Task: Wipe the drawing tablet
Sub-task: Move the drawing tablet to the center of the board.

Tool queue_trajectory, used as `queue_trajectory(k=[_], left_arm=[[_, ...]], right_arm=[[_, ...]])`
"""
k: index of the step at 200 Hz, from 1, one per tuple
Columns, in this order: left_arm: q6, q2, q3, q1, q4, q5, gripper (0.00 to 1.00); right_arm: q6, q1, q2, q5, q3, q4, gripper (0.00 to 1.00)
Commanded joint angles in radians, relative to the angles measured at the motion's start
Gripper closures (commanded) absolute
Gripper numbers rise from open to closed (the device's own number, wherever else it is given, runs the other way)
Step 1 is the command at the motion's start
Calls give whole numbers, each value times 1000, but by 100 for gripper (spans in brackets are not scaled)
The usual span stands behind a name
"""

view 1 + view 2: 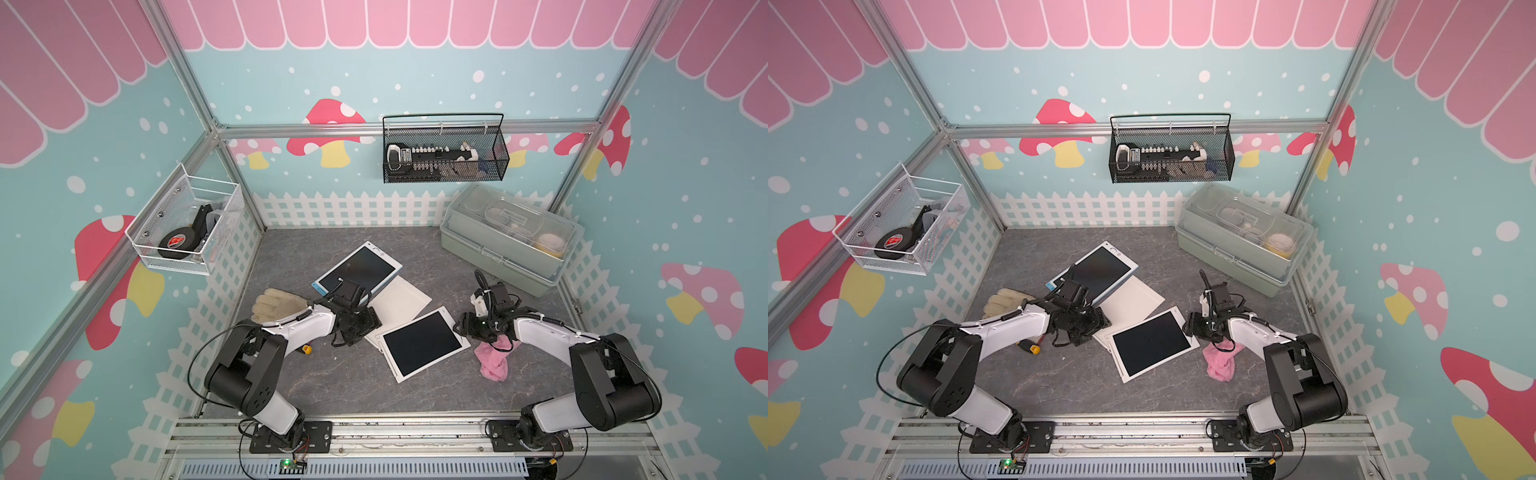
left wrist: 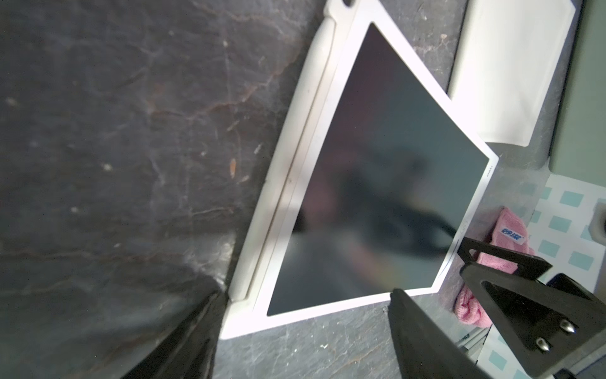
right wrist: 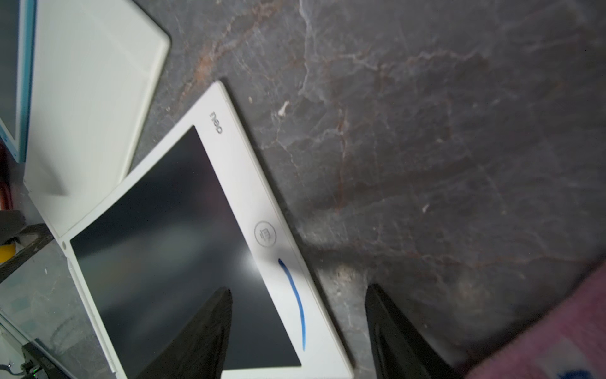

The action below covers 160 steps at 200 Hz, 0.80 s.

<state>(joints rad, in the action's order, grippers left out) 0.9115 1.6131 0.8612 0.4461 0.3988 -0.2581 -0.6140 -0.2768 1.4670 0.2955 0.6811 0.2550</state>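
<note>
Pink cloth (image 1: pixel 494 361) loose on table (image 1: pixel 332 382), just beside tablet (image 1: pixel 422 345) at table's middle; not yet picked up. Blue stroke (image 3: pixel 295 305) unwiped on tablet's white rim (wiping seemingly not begun). Left jaws spread, empty; right jaws spread, empty, over marked rim.

The drawing tablet (image 1: pixel 422 344) has a smooth white plastic frame and a shiny dark screen, the pink cloth (image 1: pixel 494 361) looks soft and fuzzy, and the table (image 1: pixel 332 386) looks like dull gray stone with thin veins.

Teal mushroom walls (image 1: pixel 374 62), grey marbled floor (image 1: pixel 332 386), perhaps stone
</note>
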Motion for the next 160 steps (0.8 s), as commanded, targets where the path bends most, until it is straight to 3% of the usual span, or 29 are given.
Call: queue_trajectory(k=[1, 118, 160], left_arm=[[-53, 53, 67, -1, -21, -11, 24], [-109, 456, 580, 78, 47, -36, 25], [-186, 502, 667, 83, 51, -47, 23]], right_arm=[[5, -7, 48, -7, -6, -3, 34], [-10, -7, 2, -33, -61, 36, 34], [-16, -7, 1, -36, -51, 32, 34]])
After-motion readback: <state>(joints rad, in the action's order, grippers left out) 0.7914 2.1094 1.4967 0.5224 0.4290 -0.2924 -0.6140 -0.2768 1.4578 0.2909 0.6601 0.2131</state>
